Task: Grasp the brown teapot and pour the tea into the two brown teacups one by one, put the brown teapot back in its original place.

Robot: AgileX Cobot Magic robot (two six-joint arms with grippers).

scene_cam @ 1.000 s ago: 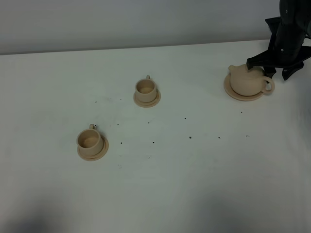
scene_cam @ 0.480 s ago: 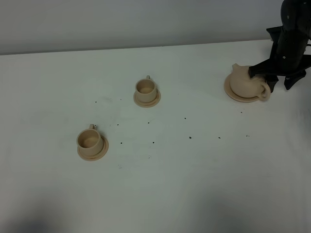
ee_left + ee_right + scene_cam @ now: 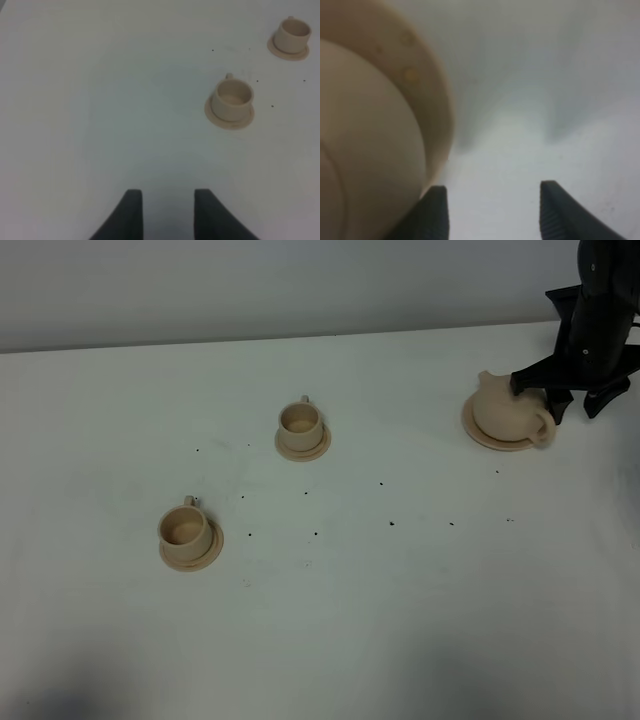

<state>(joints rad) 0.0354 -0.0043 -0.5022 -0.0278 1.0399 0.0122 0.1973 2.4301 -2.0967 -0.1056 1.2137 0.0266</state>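
The brown teapot (image 3: pixel 503 410) sits on its wide saucer (image 3: pixel 490 437) at the far right, spout to the left and loop handle (image 3: pixel 545 428) to the front right. My right gripper (image 3: pixel 560 392) is open, low behind the teapot's handle side and holding nothing. In the right wrist view the teapot body (image 3: pixel 360 150) and the saucer rim (image 3: pixel 427 85) fill one side, and one finger (image 3: pixel 434 212) is close against them. Two brown teacups on saucers stand at the middle (image 3: pixel 300 421) and front left (image 3: pixel 185 528). My left gripper (image 3: pixel 169 215) is open and empty, well back from the nearer cup (image 3: pixel 232 98).
The white table (image 3: pixel 400 600) carries several small dark specks between the cups and the teapot. A pale wall runs along the table's far edge (image 3: pixel 250 338). The second cup (image 3: pixel 292 34) shows far off in the left wrist view.
My right gripper has shifted only slightly at the teapot's rear right side. The teapot's handle now points more to the front. The cups and left arm have not moved.
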